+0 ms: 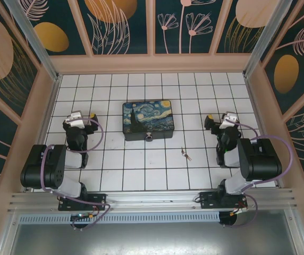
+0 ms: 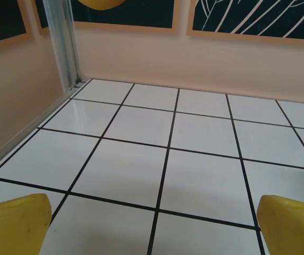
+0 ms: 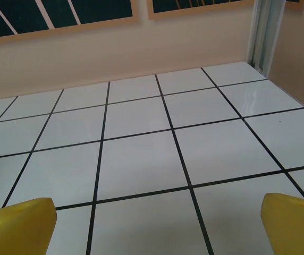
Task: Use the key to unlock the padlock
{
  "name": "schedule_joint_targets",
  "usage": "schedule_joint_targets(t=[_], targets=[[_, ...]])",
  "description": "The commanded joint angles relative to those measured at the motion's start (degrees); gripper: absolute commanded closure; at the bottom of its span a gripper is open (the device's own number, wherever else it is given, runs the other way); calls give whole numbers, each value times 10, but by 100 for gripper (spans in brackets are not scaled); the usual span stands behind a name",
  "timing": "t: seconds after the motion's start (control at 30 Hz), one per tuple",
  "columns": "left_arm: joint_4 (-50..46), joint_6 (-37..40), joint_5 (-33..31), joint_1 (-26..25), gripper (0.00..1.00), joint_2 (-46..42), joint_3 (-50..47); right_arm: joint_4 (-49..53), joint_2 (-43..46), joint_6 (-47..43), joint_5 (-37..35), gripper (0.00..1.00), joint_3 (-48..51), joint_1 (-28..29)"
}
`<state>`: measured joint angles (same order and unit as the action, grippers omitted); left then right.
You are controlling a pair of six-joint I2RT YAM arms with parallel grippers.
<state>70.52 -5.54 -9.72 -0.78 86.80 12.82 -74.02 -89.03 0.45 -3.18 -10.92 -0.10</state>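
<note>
seen from above: a tiny key (image 1: 185, 154) lying flat on the white tiled table (image 1: 141, 175), well apart from both arms, nearer the right one. behind and left of it, a dark box with a starry-night lid (image 1: 147, 120); at the middle of its near edge, a small silvery padlock (image 1: 150, 137), too small to tell whether locked. left gripper (image 2: 152, 226) released, yellow fingers (image 2: 14, 223) spread wide over bare tiles near the left wall (image 2: 14, 95). right gripper (image 3: 156, 226) likewise slack and wide, grasping nothing, over tiles by the right wall (image 3: 303, 64).
</note>
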Motion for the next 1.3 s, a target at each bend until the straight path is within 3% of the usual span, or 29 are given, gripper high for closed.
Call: schedule_joint_targets(t=[0.0, 0.3, 0.6, 0.87, 0.97, 1.07, 1.17, 1.27], targets=[[29, 10, -9, -4, 1, 2, 4, -29, -5, 7, -10, 1, -10, -5], [24, 9, -5, -4, 1, 3, 7, -29, -5, 8, -10, 1, -10, -6], [22, 7, -4, -3, 1, 3, 9, -15, -4, 1, 51, 1, -16, -18], [22, 8, -4, -3, 1, 4, 10, -11, -4, 3, 59, 1, -18, -21], [22, 4, -12, -3, 3, -4, 8, 41, 17, 1, 64, 7, -41, -21], [-195, -24, -98, -3, 2, -73, 95, 311, 93, 30, -15, 12, -138, 9], [-429, -71, -184, -3, 1, -113, 198, 585, 141, 122, -104, 14, -222, 89], [-687, -181, -175, -18, 1, -118, 295, 693, 206, 214, -113, 18, -184, 181]])
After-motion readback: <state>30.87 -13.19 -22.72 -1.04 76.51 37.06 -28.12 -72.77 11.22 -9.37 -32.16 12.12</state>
